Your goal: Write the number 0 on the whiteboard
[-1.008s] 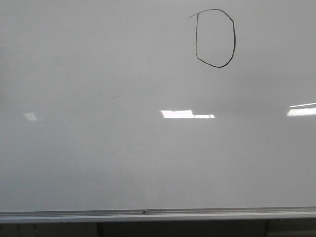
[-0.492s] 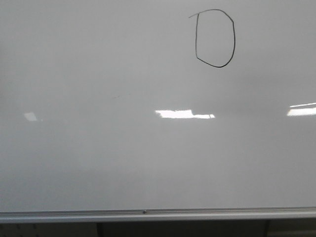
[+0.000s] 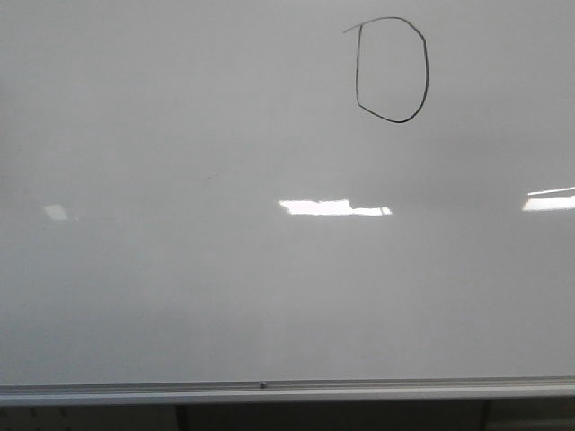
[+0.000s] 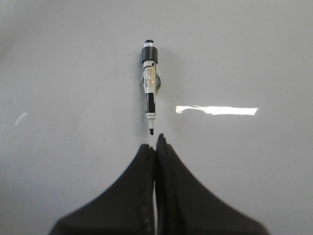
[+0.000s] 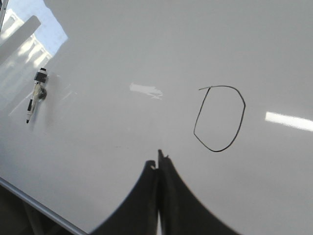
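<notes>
The number 0 (image 3: pixel 392 70) sits complete on the whiteboard (image 3: pixel 180 287) (D-shaped); both tools (image 4: pixel 155 142) (image 5: pixel 159 156) pinched together, empty, marker (image 4: pixel 149 83) parked.

Matte black hand (image 4: pixel 155 142), curved flaring fingers (image 5: pixel 142 196).

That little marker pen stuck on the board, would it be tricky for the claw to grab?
Probably a bit. The slim white marker with a black cap looks stiff and light, so it should lift easily. Its round glossy barrel could slip or roll between the fingers. It sits on the glossy pale whiteboard, seemingly held there, perhaps by a magnet.
</notes>
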